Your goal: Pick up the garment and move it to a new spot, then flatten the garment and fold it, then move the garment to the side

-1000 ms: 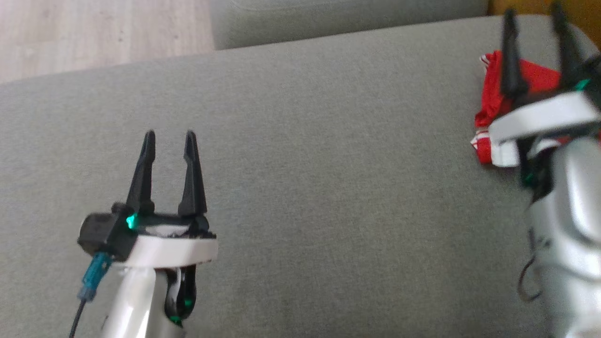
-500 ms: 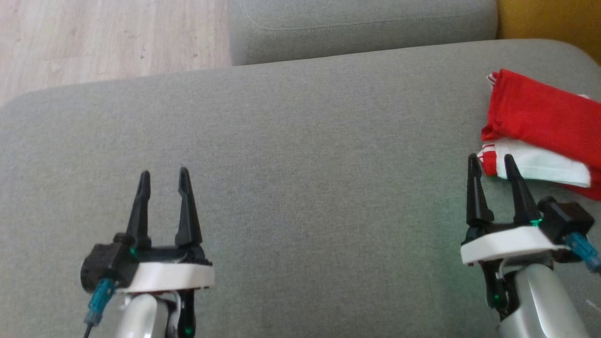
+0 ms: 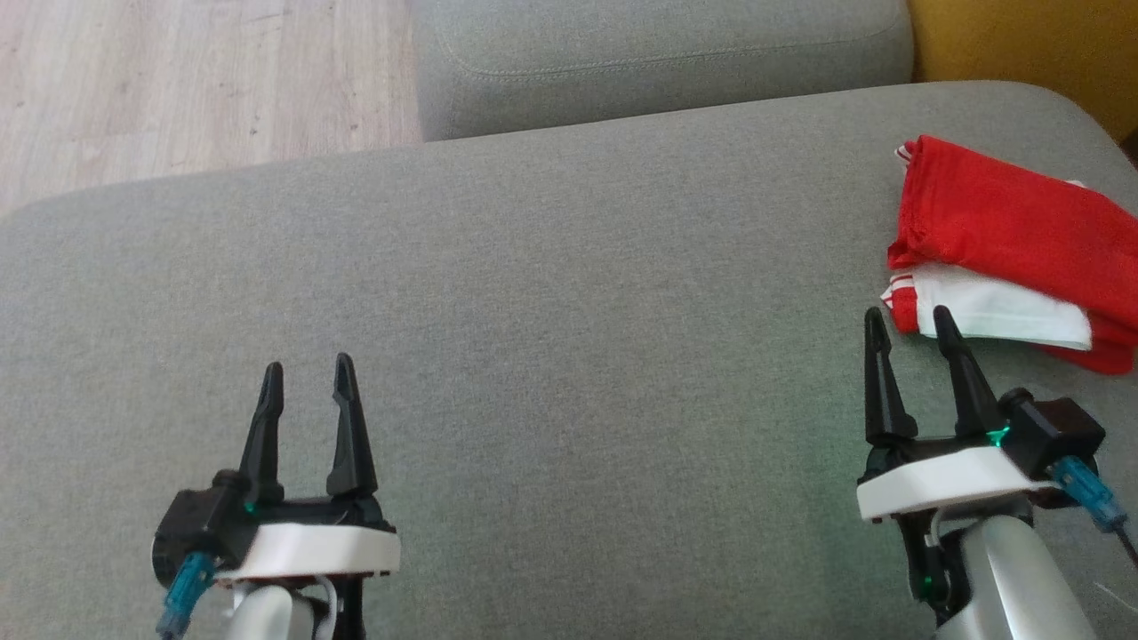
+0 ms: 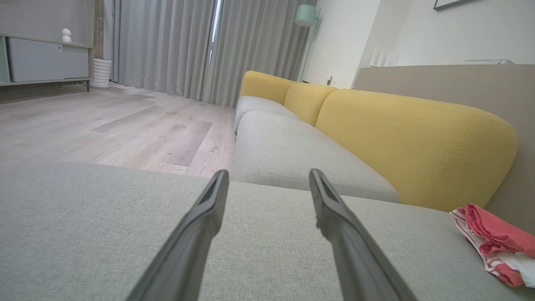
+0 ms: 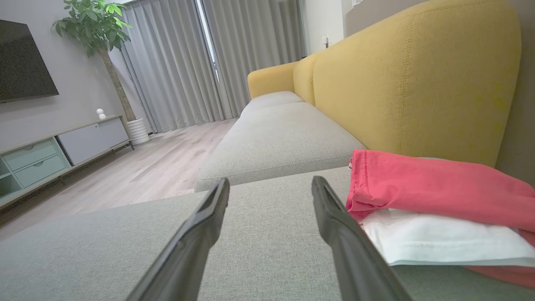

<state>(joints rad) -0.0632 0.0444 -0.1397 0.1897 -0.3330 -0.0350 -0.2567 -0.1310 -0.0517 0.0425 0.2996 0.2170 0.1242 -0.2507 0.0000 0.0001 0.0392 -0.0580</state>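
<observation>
The garment is red with a white layer, folded in a flat stack at the right end of the grey cushion. It lies just right of my right fingers in the right wrist view and at the far right in the left wrist view. My right gripper hovers open beside its near left corner, not touching it. Far from the garment, my left gripper is open and empty at the lower left over bare cushion.
A second grey seat cushion adjoins the far edge, with a yellow backrest at the right. Wood floor lies beyond the cushion's left far edge. A TV cabinet stands across the room.
My right gripper pulled back from over the garment to its near left corner. The left gripper drew back toward me. The head camera shifted, and the garment stays folded in place.
</observation>
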